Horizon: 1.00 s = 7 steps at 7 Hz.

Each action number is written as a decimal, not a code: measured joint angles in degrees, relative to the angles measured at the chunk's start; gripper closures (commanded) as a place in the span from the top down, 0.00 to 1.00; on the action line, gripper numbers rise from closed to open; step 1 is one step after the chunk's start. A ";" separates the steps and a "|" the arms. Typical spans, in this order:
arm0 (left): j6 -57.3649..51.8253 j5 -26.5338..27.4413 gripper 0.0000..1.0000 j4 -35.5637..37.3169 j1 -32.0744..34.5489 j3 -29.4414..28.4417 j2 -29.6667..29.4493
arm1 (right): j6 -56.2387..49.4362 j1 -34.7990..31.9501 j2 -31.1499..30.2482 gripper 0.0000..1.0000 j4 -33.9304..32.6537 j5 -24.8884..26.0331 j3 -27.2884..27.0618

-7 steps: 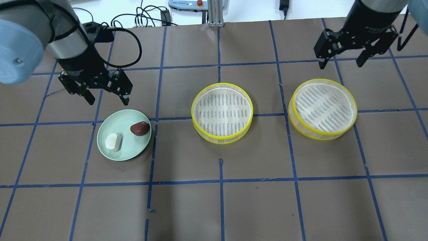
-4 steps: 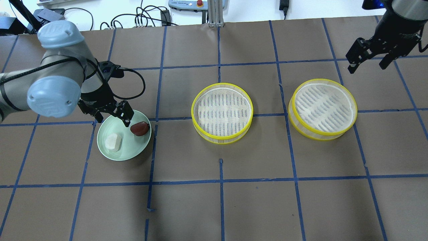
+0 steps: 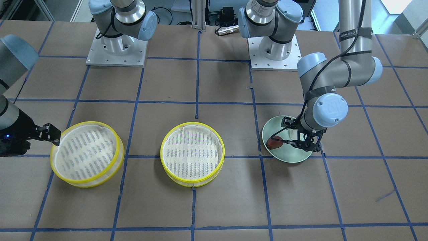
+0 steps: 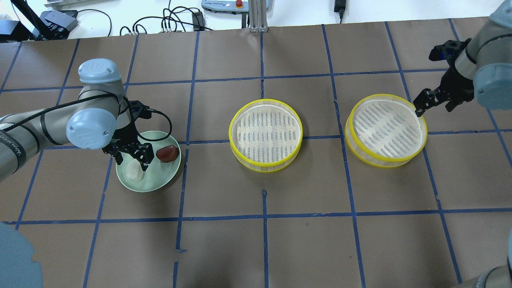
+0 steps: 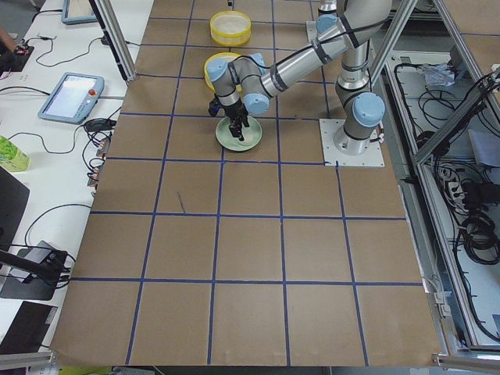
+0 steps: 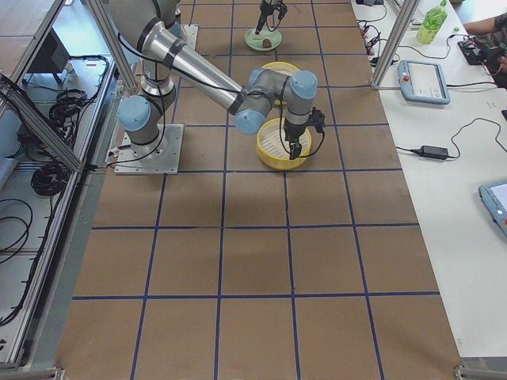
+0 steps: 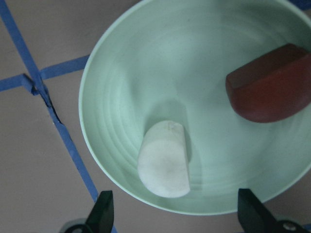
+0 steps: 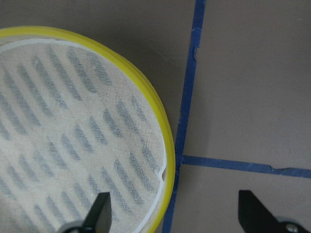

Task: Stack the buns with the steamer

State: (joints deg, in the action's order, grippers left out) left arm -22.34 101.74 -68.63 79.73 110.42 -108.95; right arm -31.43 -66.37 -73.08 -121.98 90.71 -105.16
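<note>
Jaws of the left gripper [image 4: 132, 165] gape empty over the white bun [image 7: 164, 159] on the plate [image 7: 146, 58], red bun [image 7: 269, 85] beside them. Open, empty jaws of the right gripper [image 8: 176, 211] straddle a steamer tray [image 8: 146, 92] rim.

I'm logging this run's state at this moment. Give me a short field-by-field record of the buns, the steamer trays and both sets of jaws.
white bun: lying on green plate
brown bun: same plate, apart from white bun
left jaws: open, over the plate by the white bun, holding nothing
right jaws: open, straddling right steamer tray rim
middle steamer tray: empty, unstacked
</note>
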 measured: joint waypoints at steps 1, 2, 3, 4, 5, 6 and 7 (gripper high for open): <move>-0.01 -0.12 0.10 -0.01 -0.23 -0.22 -0.97 | -0.71 0.88 1.53 0.79 -3.32 0.07 -1.96; 0.09 -0.16 0.07 -0.36 -0.32 -0.51 -0.86 | -0.87 1.24 2.42 0.53 -4.59 0.12 -2.73; 0.27 -0.46 0.07 -1.16 -0.34 -1.06 -0.26 | -0.80 1.36 2.87 0.24 -4.90 0.15 -2.98; 0.65 -2.15 0.07 -2.60 -0.32 -2.55 0.35 | -0.62 1.39 3.11 0.12 -4.89 0.16 -3.00; 4.06 -6.42 0.07 -5.88 0.16 -6.09 0.97 | -0.50 1.41 3.23 0.08 -4.86 0.16 -2.98; 12.51 -12.87 0.07 -10.13 1.79 -10.38 1.61 | -0.43 1.41 3.24 0.07 -4.85 0.16 -2.88; 23.05 -20.43 0.07 -12.30 4.75 -13.16 1.95 | -0.37 1.42 3.15 0.06 -4.81 0.23 -2.71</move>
State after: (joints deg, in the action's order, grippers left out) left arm 0.70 81.31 -80.93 84.48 97.26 -106.99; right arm -31.80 -64.95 -69.92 -126.79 90.94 -107.87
